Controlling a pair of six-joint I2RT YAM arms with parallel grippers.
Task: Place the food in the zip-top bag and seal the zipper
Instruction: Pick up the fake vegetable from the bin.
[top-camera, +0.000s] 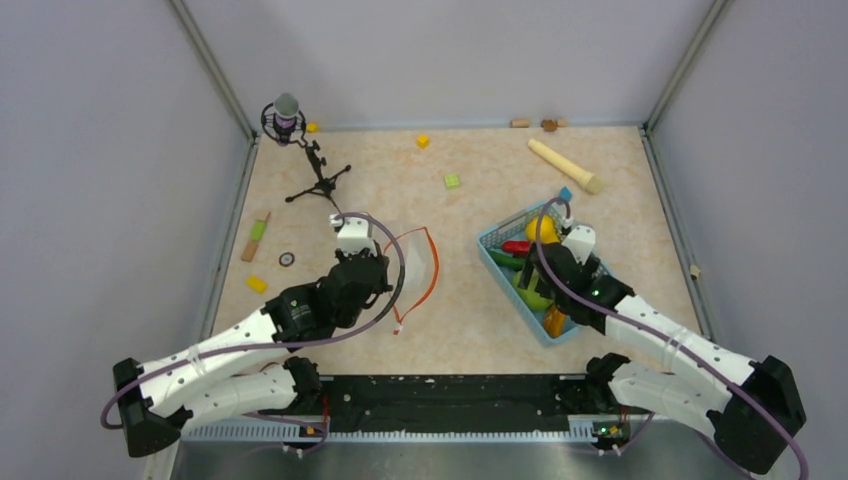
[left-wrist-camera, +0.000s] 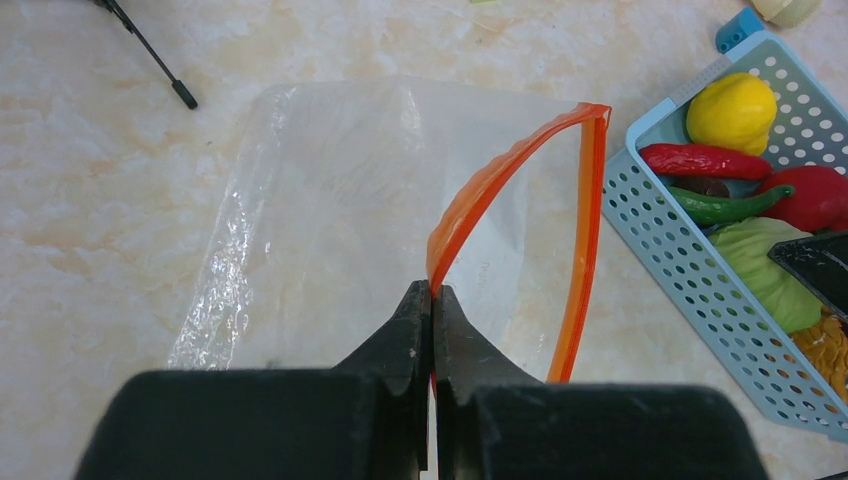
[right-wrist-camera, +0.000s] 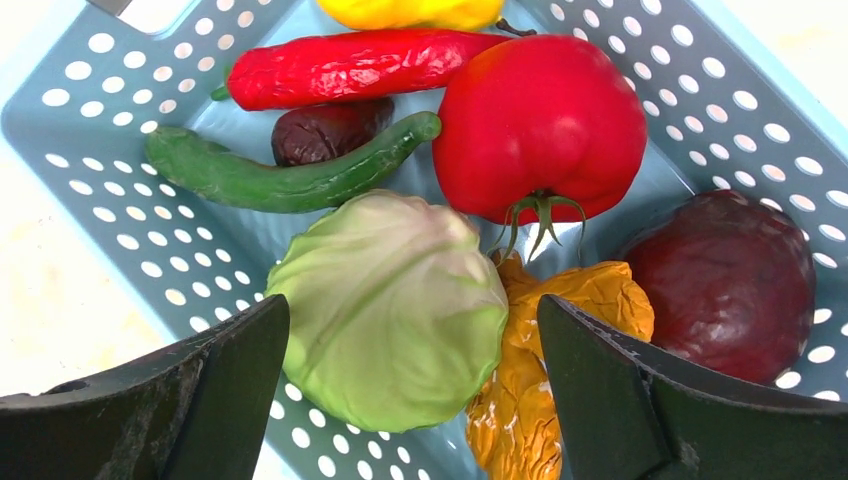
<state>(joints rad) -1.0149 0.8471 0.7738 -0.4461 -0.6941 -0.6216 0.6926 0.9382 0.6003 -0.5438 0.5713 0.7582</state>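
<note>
The clear, crinkly bag (top-camera: 415, 260) lies flat mid-table (top-camera: 470, 190), at 9 o'clock from the basket (right-wrist-camera: 70, 140). Its mouth gapes toward 3 o'clock and its orange-red zipper (top-camera: 436, 268) runs roughly from 12 to 6, one lip down and the other bowed up. The left claw (left-wrist-camera: 432, 300) is pinched tight on that raised lip, while the right claw (right-wrist-camera: 408, 310) hangs spread wide, holding nothing, over the food (right-wrist-camera: 540, 125) in the basket: green, red, orange and dark red pieces.
</note>
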